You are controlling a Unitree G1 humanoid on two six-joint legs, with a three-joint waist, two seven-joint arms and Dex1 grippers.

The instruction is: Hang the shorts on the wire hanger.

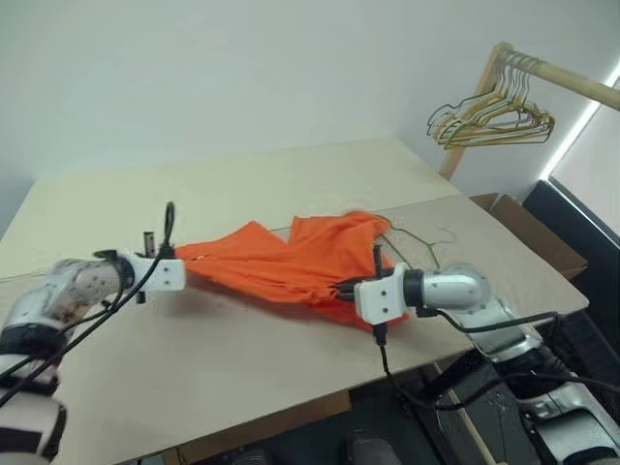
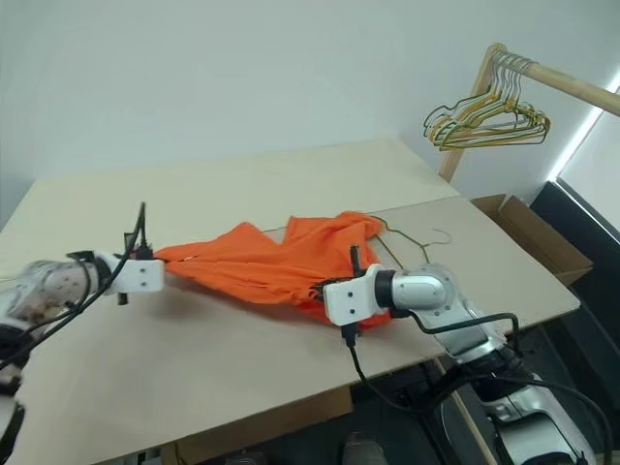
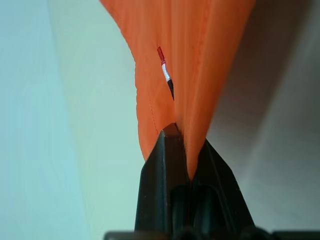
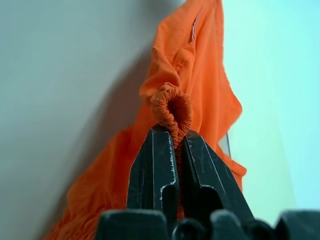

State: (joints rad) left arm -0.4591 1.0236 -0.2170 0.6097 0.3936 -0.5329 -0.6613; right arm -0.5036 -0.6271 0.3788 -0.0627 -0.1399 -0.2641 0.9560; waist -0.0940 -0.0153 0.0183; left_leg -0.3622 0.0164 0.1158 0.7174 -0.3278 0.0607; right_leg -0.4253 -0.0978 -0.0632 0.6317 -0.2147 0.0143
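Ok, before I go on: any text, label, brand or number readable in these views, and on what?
None can be read.
The shorts carry a small red and white tag, seen in the left wrist view; no letters can be made out on it.
No writing is visible on the wire hanger, the table, the cardboard box or the hanger rack.

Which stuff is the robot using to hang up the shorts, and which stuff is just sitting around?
For the job:
- the orange shorts, pinched at both ends
- the left gripper, fingers shut on them
- the right gripper, fingers shut on the waistband
- the wire hanger on the table

Just there:
- the bunch of hangers on the wooden rail
- the cardboard box
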